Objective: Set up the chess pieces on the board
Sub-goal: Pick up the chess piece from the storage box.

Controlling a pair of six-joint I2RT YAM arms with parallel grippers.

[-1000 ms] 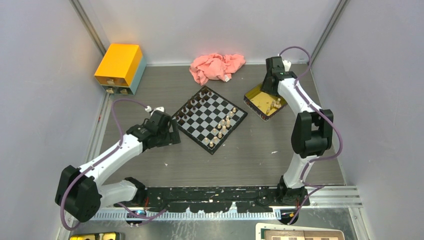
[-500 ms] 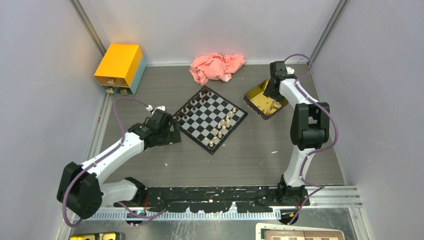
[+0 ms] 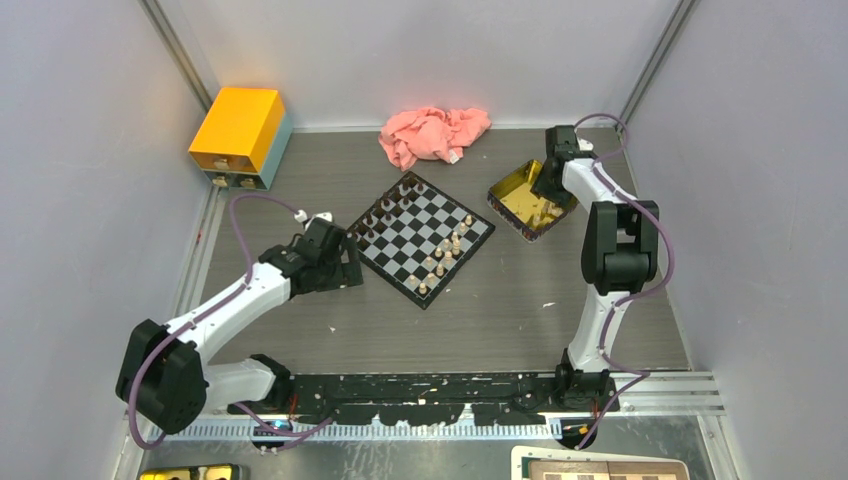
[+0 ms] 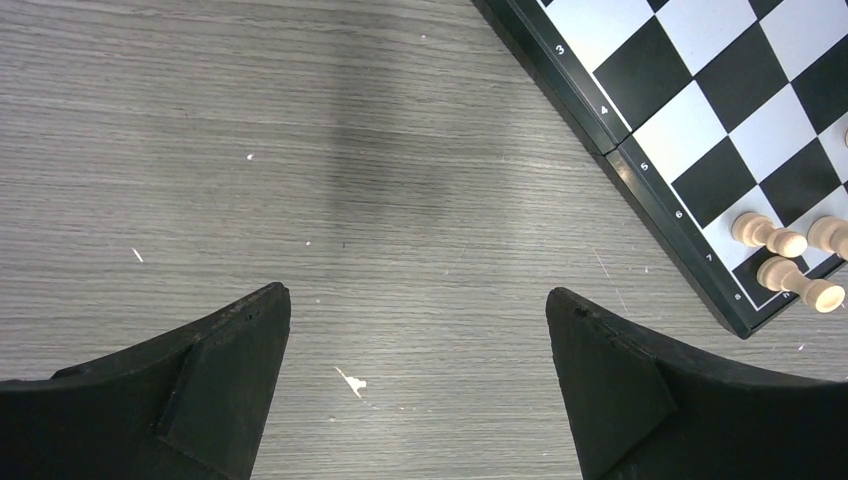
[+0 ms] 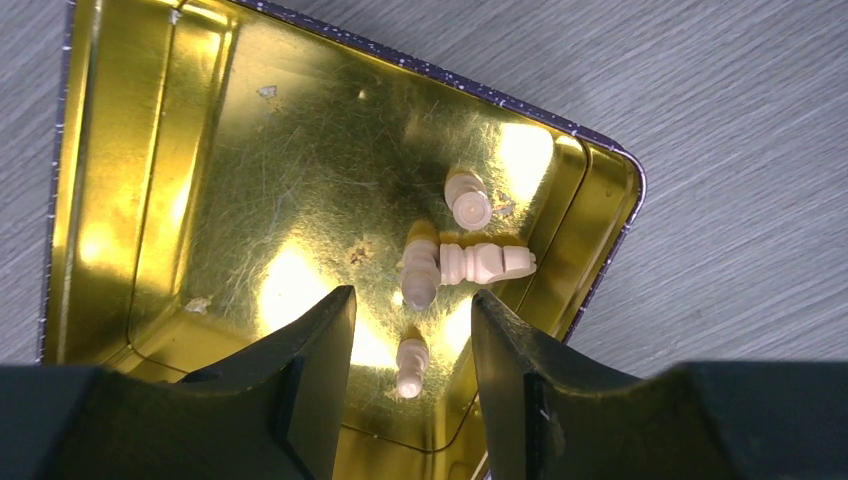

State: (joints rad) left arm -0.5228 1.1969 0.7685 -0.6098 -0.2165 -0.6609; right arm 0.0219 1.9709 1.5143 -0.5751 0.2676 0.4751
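The black-and-grey board (image 3: 420, 237) lies mid-table, turned like a diamond. Dark brown pieces (image 3: 385, 212) stand along its upper-left edge and pale pieces (image 3: 445, 250) along its lower-right edge. Its corner with three pale pieces (image 4: 785, 250) shows in the left wrist view. Several pale pieces (image 5: 470, 250) lie in the gold tin (image 3: 525, 200), its floor (image 5: 250, 180) bare on the left. My right gripper (image 5: 410, 305) is open inside the tin, a small pale piece (image 5: 410, 365) between its fingers, untouched. My left gripper (image 4: 418, 300) is open and empty over bare table left of the board.
A pink cloth (image 3: 433, 133) lies at the back. A yellow drawer box (image 3: 238, 133) stands at the back left. A brown-and-cream board in a white frame (image 3: 600, 468) sits off the table's front. Grey walls close in both sides.
My right gripper has moved down into the tin. The left arm has barely shifted.
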